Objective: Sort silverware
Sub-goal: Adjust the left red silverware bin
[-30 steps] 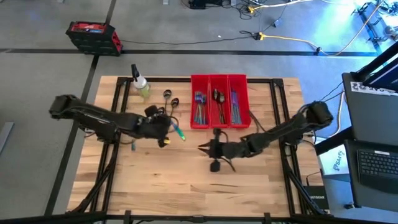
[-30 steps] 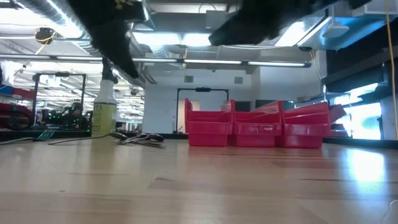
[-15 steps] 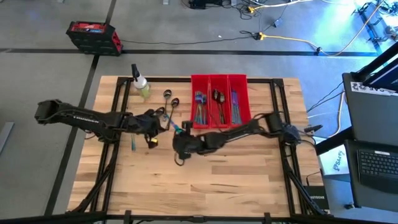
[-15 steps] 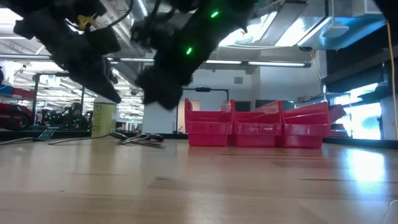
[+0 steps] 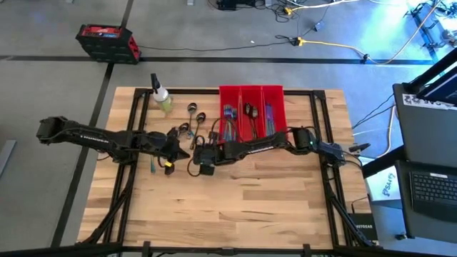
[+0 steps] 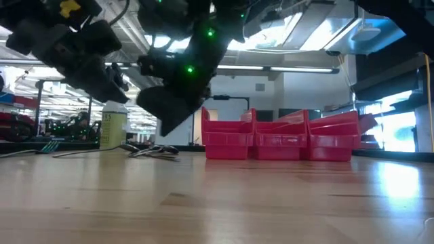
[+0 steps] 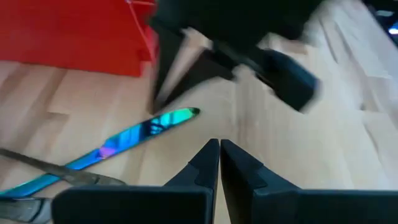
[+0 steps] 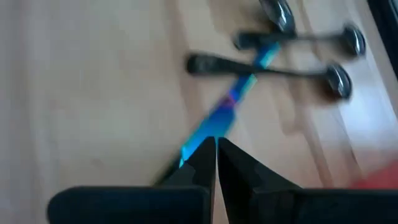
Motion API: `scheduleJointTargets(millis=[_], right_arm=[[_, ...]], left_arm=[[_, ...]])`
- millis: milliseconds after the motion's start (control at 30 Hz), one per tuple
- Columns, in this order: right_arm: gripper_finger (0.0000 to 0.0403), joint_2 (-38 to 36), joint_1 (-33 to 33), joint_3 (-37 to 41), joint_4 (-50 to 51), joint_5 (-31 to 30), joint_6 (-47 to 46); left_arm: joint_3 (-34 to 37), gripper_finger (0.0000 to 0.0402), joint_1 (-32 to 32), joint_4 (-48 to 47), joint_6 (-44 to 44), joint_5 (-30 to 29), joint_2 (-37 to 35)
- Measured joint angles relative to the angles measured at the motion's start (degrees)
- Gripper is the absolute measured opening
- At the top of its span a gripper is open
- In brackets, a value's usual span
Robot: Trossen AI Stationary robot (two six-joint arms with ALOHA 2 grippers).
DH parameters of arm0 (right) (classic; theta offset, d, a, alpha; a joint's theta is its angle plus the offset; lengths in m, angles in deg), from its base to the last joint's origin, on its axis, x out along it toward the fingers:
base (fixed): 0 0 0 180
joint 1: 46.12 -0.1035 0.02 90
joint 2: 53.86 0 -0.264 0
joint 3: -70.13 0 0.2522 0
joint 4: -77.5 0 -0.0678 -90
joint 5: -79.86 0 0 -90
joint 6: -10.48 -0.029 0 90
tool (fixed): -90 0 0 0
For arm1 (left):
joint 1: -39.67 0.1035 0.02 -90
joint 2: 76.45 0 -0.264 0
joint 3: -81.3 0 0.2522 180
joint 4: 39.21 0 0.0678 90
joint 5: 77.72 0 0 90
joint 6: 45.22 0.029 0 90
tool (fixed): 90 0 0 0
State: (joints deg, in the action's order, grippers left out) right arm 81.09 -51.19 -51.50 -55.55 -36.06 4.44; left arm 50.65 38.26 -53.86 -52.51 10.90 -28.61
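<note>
An iridescent blue-purple knife (image 7: pixel 134 138) (image 8: pixel 224 115) lies flat on the wooden table, left of the red bins (image 5: pixel 250 118). My right gripper (image 8: pixel 216 152) (image 5: pixel 197 151) is shut and hangs just over the knife's near end. The low view shows this gripper (image 6: pixel 163 130) clear of the tabletop. My left gripper (image 7: pixel 219 152) (image 5: pixel 178 148) is shut and empty, a little to the left of the knife. Dark spoons (image 8: pixel 311 37) (image 5: pixel 194 114) lie beyond the knife, and one of them crosses over it. A teal fork (image 5: pixel 152 164) lies under the left arm. More silverware lies inside the bins.
Three long red bins (image 6: pixel 281 139) stand side by side at the table's far middle. A spray bottle of yellowish liquid (image 5: pixel 162 98) (image 6: pixel 113 125) stands at the far left. The two arms nearly meet over the knife. The near half of the table (image 5: pixel 235 207) is bare wood.
My right arm has swung from the table's middle toward the left edge and now hangs over the knife, next to the left gripper. My left gripper has drawn back a little toward the left edge. The knife has stayed on the table.
</note>
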Motion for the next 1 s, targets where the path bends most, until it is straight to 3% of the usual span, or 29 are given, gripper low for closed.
scheduleJointTargets(millis=[733,1000], right_arm=[[0.0000,-0.01,5.22,-0.02,0.13,7.42,-1.75],[0.0000,1.43,5.06,-0.18,-0.91,11.26,6.63]], left_arm=[[1.73,0.0000,0.04,1.50,-0.24,-0.14,-2.24],[1.73,0.0000,0.02,1.58,0.49,-0.32,-2.24]])
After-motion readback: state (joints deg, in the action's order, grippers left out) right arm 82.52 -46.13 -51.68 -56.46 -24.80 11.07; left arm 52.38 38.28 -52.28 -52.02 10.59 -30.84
